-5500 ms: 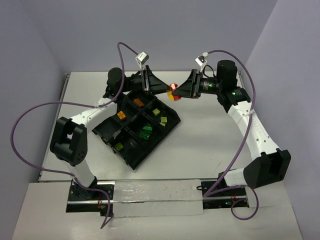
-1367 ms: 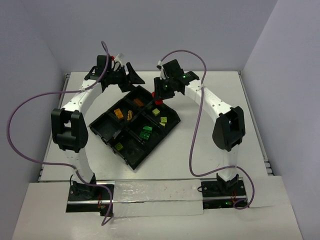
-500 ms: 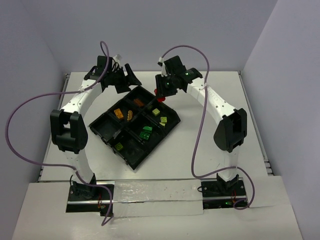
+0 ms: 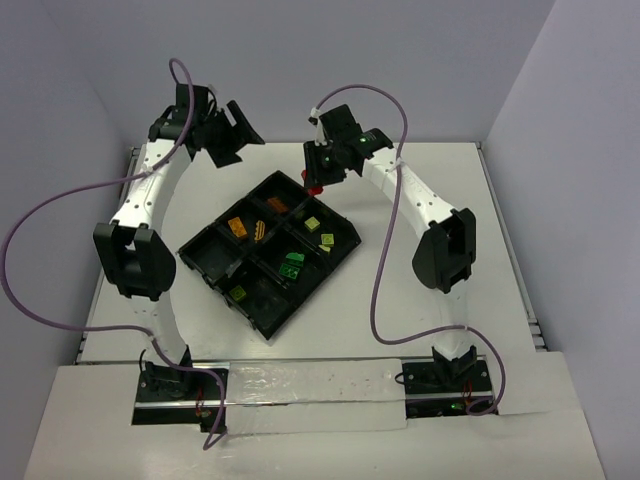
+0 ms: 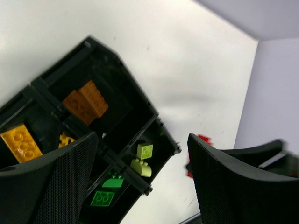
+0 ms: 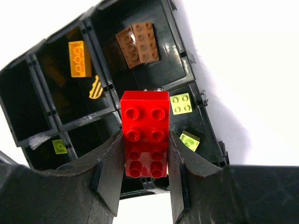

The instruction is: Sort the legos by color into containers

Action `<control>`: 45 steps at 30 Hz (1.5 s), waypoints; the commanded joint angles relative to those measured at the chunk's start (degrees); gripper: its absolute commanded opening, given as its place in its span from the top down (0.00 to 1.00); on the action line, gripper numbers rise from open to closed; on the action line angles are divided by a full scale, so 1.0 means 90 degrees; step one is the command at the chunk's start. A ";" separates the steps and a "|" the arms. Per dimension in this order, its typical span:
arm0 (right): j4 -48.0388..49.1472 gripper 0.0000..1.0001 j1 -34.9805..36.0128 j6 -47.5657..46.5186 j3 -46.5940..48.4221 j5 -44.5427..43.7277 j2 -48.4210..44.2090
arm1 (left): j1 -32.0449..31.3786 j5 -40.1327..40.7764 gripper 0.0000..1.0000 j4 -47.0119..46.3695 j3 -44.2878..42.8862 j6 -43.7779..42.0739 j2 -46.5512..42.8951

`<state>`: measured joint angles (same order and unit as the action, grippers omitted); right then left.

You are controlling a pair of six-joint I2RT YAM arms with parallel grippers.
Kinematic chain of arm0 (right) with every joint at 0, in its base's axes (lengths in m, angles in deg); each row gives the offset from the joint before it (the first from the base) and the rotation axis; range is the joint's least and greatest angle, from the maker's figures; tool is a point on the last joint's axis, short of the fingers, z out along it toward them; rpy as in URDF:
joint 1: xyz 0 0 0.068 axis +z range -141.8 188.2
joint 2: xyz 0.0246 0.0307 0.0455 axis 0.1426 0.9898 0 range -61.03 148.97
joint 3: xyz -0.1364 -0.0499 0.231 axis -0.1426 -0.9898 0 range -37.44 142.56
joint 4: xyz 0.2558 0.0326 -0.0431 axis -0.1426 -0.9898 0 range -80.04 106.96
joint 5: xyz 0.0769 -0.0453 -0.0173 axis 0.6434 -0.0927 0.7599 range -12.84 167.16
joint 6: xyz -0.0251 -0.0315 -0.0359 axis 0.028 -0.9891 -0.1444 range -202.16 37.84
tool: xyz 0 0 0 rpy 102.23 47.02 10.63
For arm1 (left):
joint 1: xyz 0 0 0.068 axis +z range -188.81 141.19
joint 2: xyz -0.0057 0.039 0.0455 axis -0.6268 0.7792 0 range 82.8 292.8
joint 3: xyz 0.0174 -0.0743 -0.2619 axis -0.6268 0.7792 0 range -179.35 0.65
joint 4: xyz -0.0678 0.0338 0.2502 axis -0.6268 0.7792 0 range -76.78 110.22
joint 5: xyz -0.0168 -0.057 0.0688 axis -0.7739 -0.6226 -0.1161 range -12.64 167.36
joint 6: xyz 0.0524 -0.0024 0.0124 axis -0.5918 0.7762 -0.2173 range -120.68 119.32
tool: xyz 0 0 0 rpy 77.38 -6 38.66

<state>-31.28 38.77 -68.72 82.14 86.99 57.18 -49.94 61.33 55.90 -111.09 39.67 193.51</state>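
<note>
While the left arm is raised over the far left corner of the desk (image 4: 420, 290), the right gripper (image 6: 145, 140) has its fingers pinched tight on a red brick (image 6: 145, 133), one pad against each long side, studs toward the wrist camera. The brick is held up off the desk by the far-right rim of the black tray (image 4: 350, 238), not far from the desk's far edge. Whether it hangs over a compartment or just outside the rim I cannot tell.

The tray sits about mid-desk, a little toward the left edge, turned cornerwise so one corner points at the far edge. In the compartment at that far corner lie two orange bricks (image 6: 140, 44), side by side and touching. The next compartment toward the tray's left corner holds a yellow brick (image 6: 78, 58) with a small yellow piece (image 6: 96, 87) near it. Two pale yellow-green bricks (image 4: 318, 230) lie apart in the compartment at the tray's right corner. The green bricks (image 4: 292, 262) are in the middle compartment of the near row, and a single yellow-green brick (image 4: 239, 293) lies in the one beyond it, toward the near corner.

The left gripper (image 5: 141, 140) has its fingers spread wide with nothing between them, well clear of the tray.
</note>
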 commanded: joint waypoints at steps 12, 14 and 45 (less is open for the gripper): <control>-0.0335 1.00 0.0404 -0.0471 0.0920 0.1508 0.0741 | 0.0616 -0.0142 0.16 0.0545 -0.0542 0.0378 0.0244; -0.0195 1.00 0.0464 -0.0660 0.0820 0.2006 0.0733 | 0.0662 -0.0162 0.16 0.0576 -0.0518 0.0359 0.0217; 0.1494 1.00 0.1885 -0.0710 0.1398 0.2598 0.1742 | 0.1827 -0.0800 0.14 0.1135 -0.0426 0.0751 0.0169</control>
<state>-22.80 54.41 -76.63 90.87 109.54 71.13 -34.73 56.11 65.40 -114.16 45.64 195.33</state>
